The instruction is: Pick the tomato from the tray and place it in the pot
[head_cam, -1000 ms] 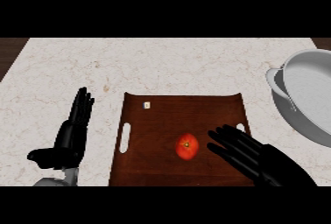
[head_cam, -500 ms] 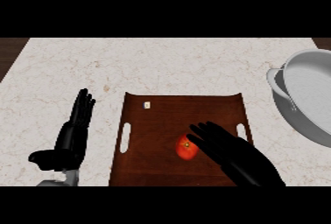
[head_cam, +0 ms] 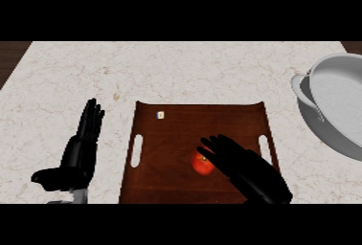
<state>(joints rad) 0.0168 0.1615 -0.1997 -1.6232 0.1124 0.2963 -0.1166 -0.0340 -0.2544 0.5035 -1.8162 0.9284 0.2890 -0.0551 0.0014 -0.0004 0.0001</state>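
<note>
**Right hand over the tomato, tray still holding it**

Your right hand sits above the brown tray, its fingers spread and only slightly bent, reaching toward the upper left. The tomato lies on the tray just under and to the left of those fingertips, partly covered by them. You cannot tell from this view whether the fingers touch it; nothing is curled round it, so the hand holds nothing.

Beyond the fingertips, toward the tray's far left corner, there is a small pale tag. A slot handle shows on each side of the tray, one left of the fingers, one just to their right.

The pot, grey and white, stands on the table well away to the right of the fingers, cut by the view's edge.

Your left hand rests at the tray's left, off it, fingers straight and together, pointing away from you, thumb out to the left. It holds nothing.
</note>
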